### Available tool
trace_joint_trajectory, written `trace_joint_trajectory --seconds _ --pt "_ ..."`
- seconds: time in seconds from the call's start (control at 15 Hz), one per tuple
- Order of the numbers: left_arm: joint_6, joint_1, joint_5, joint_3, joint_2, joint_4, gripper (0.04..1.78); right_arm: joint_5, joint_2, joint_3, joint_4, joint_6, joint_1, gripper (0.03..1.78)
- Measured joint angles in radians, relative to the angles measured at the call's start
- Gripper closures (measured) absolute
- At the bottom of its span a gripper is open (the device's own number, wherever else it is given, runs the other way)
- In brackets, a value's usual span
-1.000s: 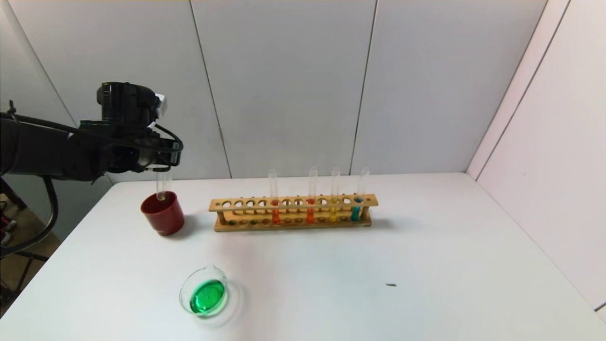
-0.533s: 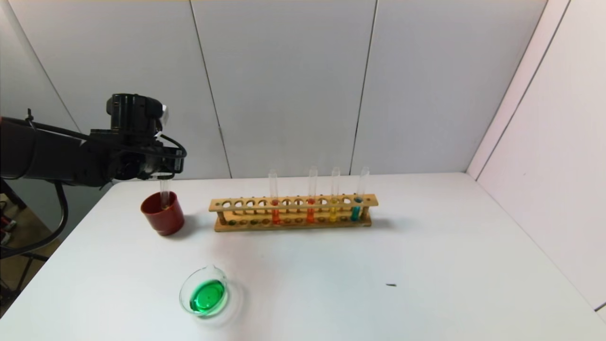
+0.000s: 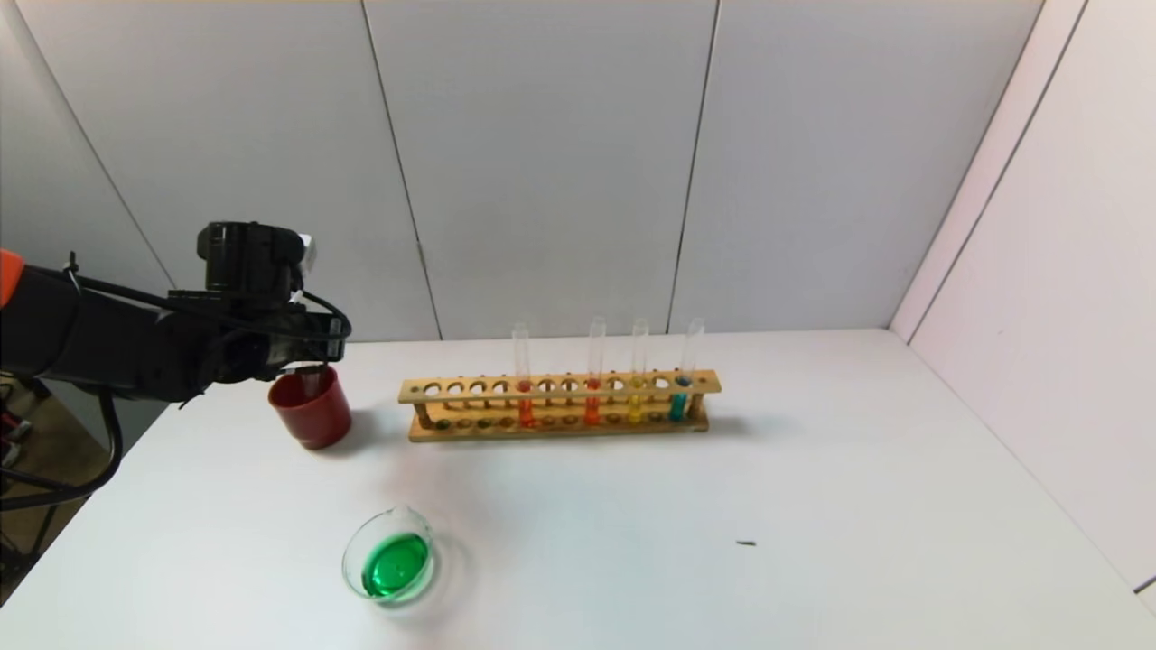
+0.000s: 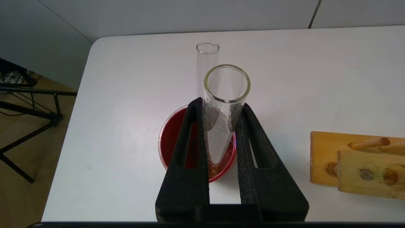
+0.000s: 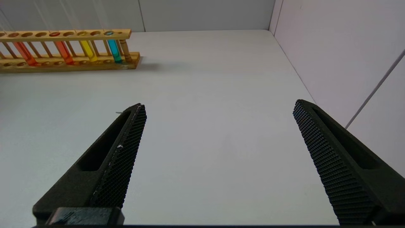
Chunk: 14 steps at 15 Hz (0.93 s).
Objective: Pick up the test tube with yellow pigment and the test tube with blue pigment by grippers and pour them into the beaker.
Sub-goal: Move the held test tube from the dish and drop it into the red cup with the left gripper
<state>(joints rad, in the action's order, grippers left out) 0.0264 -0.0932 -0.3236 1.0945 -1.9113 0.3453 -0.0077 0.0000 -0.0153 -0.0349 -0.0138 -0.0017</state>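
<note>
My left gripper [image 3: 307, 348] [image 4: 221, 103] is shut on an empty clear test tube [image 4: 226, 95] with a faint yellowish trace at its round bottom. It holds the tube upright with the lower end inside the dark red cup [image 3: 312, 415] [image 4: 171, 136]. A second empty tube [image 4: 207, 60] stands in the cup behind it. The beaker [image 3: 393, 560] sits at the front left and holds green liquid. A yellow-filled tube [image 3: 637, 402] [image 5: 88, 50] stands in the wooden rack [image 3: 560, 384]. A bright cyan-blue tube shows at the rack's right end. My right gripper [image 5: 218, 107] is open and empty above bare table, out of the head view.
The rack [image 5: 66, 33] [image 4: 357, 164] also holds two orange-red tubes [image 3: 526, 406] and a teal tube [image 3: 679, 402] [image 5: 114, 50] at its right end. A small dark speck [image 3: 746, 543] lies on the white table. Walls close the back and right.
My left gripper has come down with the empty tube, sinking it from above the red cup's rim deep into the cup. Nothing else has moved.
</note>
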Motion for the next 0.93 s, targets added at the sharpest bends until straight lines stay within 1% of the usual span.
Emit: trace_joint_trajectory --seconds 0.27,0.4,0.47,0.6,0.73,0.8,0.93 --pt "0.003 0.013 0.012 -0.094 0.0 0.1 1.49 0.0 0.0 0.0 0.0 0.0 0.0 0.11" --pt "0.005 0.015 0.029 -0.133 0.008 0.129 1.36 0.0 0.0 0.0 0.0 0.0 0.0 0.11" --pt "0.005 0.016 0.032 -0.142 0.013 0.14 1.26 0.0 0.0 0.0 0.0 0.0 0.0 0.11" --pt "0.006 0.019 0.033 -0.151 0.027 0.141 0.97 0.0 0.0 0.0 0.0 0.0 0.0 0.11" --pt "0.011 0.02 0.033 -0.157 0.052 0.141 0.61 0.0 0.0 0.0 0.0 0.0 0.0 0.11" --pt "0.013 0.02 0.033 -0.158 0.064 0.141 0.46 0.0 0.0 0.0 0.0 0.0 0.0 0.11" --pt "0.016 0.02 0.033 -0.161 0.092 0.137 0.23 0.0 0.0 0.0 0.0 0.0 0.0 0.11"
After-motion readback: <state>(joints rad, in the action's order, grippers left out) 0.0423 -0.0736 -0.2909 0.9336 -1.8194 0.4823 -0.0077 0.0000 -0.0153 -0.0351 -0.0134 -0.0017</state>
